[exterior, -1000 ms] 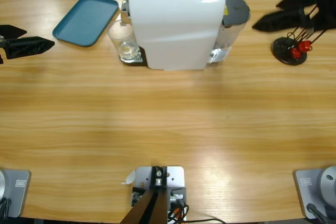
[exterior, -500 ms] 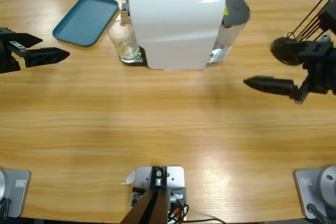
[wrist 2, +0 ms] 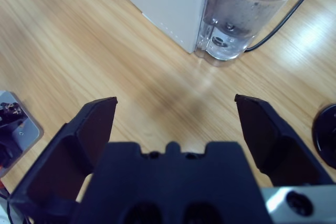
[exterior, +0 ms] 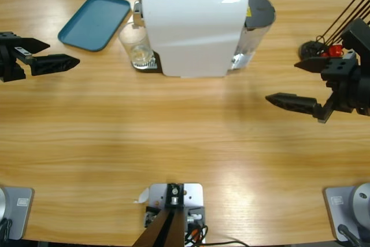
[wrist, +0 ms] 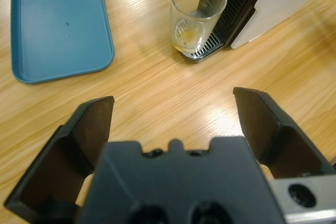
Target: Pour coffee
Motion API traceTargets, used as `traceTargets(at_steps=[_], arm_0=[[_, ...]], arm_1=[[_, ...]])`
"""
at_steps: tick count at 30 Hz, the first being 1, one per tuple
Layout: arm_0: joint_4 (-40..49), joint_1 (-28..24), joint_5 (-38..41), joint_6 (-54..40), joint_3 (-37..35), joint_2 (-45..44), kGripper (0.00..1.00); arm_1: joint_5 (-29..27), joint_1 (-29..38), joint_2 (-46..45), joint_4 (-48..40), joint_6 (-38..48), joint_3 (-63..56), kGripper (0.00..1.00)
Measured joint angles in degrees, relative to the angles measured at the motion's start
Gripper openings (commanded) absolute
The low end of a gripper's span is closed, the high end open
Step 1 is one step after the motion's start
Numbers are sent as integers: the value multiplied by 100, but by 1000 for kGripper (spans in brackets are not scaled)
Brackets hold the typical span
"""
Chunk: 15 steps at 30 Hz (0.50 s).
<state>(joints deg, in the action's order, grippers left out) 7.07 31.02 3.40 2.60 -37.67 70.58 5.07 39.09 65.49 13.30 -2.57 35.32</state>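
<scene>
Change: the right hand has shifted slightly toward the front of the desk since half a second ago; the left hand barely moved.
Left hand: jaws spread, empty — above the desk, facing the glass.
Right hand: jaws spread, empty, facing the water tank.
Coffee: shallow amber layer in the glass, on the drip grille of the white coffee machine.
Tray: blue, just beside the glass.
</scene>
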Motion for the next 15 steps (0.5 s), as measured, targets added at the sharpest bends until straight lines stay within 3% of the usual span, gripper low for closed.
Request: traceTargets(at_steps=[15], arm_0=[[-32,0,1,0,14,43,996]], arm_1=[[0,0,0,-76,6,-32,996]])
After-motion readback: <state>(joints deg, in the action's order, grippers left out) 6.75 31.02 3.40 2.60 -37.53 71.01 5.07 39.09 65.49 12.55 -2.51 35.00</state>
